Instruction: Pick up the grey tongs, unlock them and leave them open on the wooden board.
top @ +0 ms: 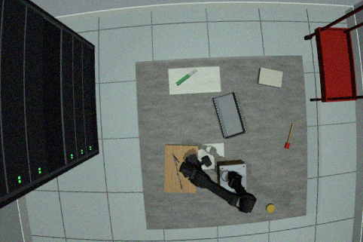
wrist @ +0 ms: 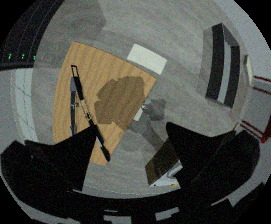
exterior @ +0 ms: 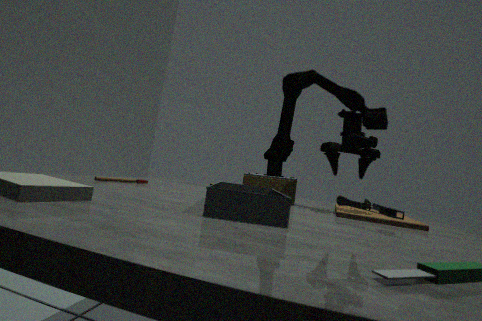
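- One black arm is reaching from its base block out over the wooden board, with the claw hanging in the air above the board, fingers pointing down.
- Both fingers are standing spread wide apart, and nothing is sitting between them.
- Lying on the wooden board are the grey tongs, well below the claw and not touching it; from the top view their two arms are forming a narrow V, joined at the far end and parting toward the counter's front edge.
- In the wrist view the tongs are showing as two thin dark bars along the left part of the board, with a soft shadow falling on the wood beside them.
- Resting near the middle of the grey counter is the roasting tin, well apart from the board and carrying nothing across it.
- Sitting at the far side of the counter is a green marker.
- Lying elsewhere on the counter are a cream block, a red-tipped stick and a yellow disc.
- Standing on the tiled floor are a dark server cabinet on one side and a red cart on the other.
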Controlling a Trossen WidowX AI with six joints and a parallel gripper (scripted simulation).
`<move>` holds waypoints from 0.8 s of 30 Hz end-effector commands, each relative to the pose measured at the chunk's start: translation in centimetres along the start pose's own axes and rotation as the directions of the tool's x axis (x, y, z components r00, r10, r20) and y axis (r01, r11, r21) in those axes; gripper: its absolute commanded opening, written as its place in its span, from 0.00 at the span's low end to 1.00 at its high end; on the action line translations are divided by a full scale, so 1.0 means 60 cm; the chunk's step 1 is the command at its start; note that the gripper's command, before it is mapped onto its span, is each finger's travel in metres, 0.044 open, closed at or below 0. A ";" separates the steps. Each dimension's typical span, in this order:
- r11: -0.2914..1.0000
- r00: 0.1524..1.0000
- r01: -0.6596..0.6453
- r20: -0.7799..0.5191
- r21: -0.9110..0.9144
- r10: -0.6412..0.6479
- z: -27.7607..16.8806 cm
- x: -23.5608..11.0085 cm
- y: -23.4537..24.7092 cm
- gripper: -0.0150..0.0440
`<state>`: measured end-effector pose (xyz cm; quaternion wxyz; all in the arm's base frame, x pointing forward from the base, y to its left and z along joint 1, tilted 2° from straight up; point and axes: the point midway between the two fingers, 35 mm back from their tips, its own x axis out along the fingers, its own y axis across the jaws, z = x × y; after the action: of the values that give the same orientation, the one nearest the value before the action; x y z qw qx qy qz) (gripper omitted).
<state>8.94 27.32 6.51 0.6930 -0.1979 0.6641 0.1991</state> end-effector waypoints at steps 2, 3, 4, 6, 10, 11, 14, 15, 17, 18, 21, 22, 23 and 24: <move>1.000 1.000 0.006 -0.007 -0.012 -0.006 -0.016 -0.013 -0.042 1.00; 1.000 1.000 0.006 -0.007 -0.012 -0.006 -0.016 -0.013 -0.042 1.00; 1.000 1.000 0.006 -0.007 -0.012 -0.006 -0.016 -0.013 -0.042 1.00; 1.000 1.000 0.006 -0.007 -0.012 -0.006 -0.016 -0.016 -0.042 1.00; 1.000 1.000 0.005 -0.006 -0.008 -0.005 -0.014 -0.060 -0.037 1.00; 1.000 1.000 0.004 -0.006 -0.007 -0.005 -0.015 -0.074 -0.037 1.00; 1.000 1.000 0.004 -0.005 -0.005 -0.004 -0.016 -0.095 -0.036 1.00; 1.000 1.000 0.004 -0.005 -0.005 -0.004 -0.016 -0.095 -0.036 1.00; 1.000 1.000 0.004 -0.005 -0.005 -0.004 -0.016 -0.095 -0.036 1.00; 1.000 1.000 0.004 -0.005 -0.005 -0.004 -0.016 -0.095 -0.036 1.00; 1.000 1.000 0.004 -0.005 -0.005 -0.004 -0.016 -0.095 -0.036 1.00; 1.000 1.000 0.004 -0.005 -0.005 -0.004 -0.016 -0.095 -0.036 1.00; 1.000 1.000 0.004 -0.005 -0.005 -0.004 -0.016 -0.095 -0.036 1.00; 1.000 1.000 0.004 -0.005 -0.005 -0.004 -0.016 -0.095 -0.036 1.00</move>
<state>9.10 24.89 11.89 0.6895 -0.2045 0.6660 0.1979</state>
